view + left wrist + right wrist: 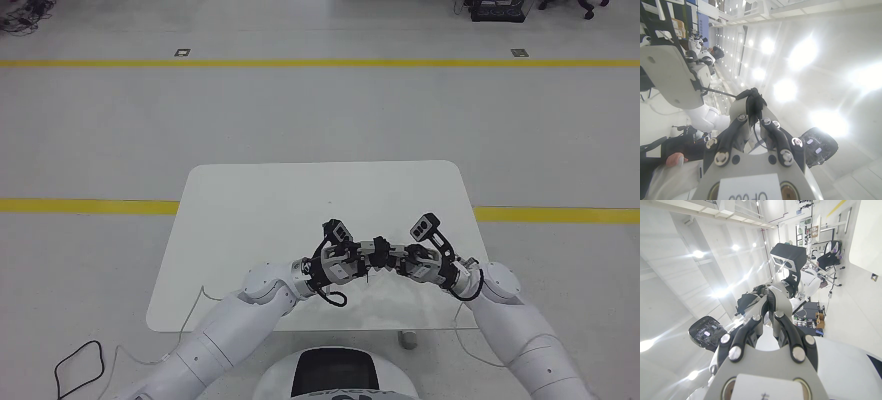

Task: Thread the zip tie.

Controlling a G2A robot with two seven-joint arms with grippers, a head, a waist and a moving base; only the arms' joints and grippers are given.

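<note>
Left pincer (752, 95) and right pincer (768, 295) tip to tip above white table (260, 220), both clamped on thin black zip tie (719, 92)

We've got a white table (300, 200) on a pale floor (100, 130), with one yellow line (300, 63) running well beyond it and another (90, 206) disappearing behind it. A black cable (75, 365) loops on the floor off the table's near left corner. Bright ceiling lights (802, 53) glare overhead.
</note>
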